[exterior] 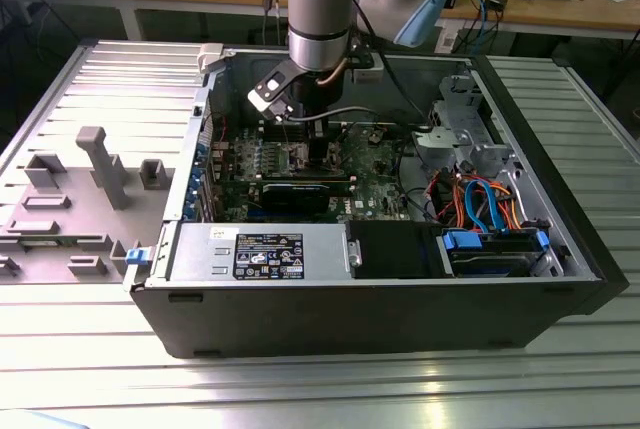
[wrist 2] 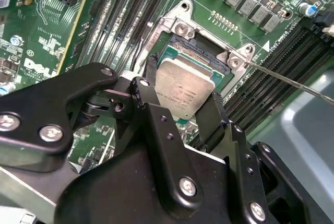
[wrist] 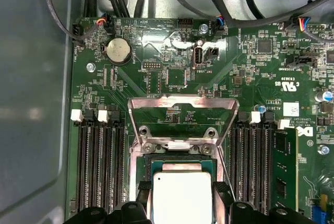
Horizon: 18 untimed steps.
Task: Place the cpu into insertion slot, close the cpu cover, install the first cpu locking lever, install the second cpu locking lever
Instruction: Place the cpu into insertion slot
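— Where's the cpu [wrist 2: 185,84]?

— Between the jaws, pale face up, right at the insertion slot [wrist: 180,157]. I cannot tell whether it is bedded down or sits just above the contacts.

— And the gripper [wrist 2: 181,96]?

— Clenched on the chip. It is open only as wide as the chip, with one finger [wrist 2: 211,112] on each of two opposite edges. As far as I can see it touches nothing else.

— The cpu cover [wrist: 182,100]?

— Swung up and standing open just beyond the fingertips, so the socket is bare. A thin lever rod [wrist 2: 292,80] sticks out to one side of the jaws, unhooked.

— What could go wrong from here?

— To my mind the worst risk is a crooked seat. If the chip is let go off-register, a corner could ride on the metal frame and the fine contacts beneath could bend. Pressing down hard while gripping could do the same harm. The memory slots [wrist: 99,166] run close outside each jaw, so a wide spread of the fingers might knock their latches.
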Motion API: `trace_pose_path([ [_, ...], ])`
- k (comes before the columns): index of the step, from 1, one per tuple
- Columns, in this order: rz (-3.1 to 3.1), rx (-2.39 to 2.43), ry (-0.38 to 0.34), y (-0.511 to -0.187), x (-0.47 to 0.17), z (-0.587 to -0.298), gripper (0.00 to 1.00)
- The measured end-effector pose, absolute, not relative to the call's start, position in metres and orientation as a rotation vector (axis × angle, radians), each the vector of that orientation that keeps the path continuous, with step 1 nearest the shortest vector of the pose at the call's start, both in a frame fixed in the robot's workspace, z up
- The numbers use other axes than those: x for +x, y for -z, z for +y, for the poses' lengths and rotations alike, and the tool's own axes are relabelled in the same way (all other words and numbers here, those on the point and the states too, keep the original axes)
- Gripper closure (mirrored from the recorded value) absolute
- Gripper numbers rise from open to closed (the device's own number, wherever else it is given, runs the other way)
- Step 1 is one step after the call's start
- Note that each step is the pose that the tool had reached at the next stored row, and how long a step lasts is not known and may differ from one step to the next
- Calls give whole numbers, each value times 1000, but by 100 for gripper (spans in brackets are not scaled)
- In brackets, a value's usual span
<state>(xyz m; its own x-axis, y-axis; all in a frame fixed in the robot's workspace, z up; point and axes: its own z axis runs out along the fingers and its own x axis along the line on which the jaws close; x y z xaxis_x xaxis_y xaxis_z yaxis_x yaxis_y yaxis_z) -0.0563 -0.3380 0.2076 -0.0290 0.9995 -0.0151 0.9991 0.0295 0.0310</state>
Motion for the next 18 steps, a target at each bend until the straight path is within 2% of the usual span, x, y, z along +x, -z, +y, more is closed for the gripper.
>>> trace_pose_path([
  [18,2205,2192,-17,-196,-59,-333,45],
])
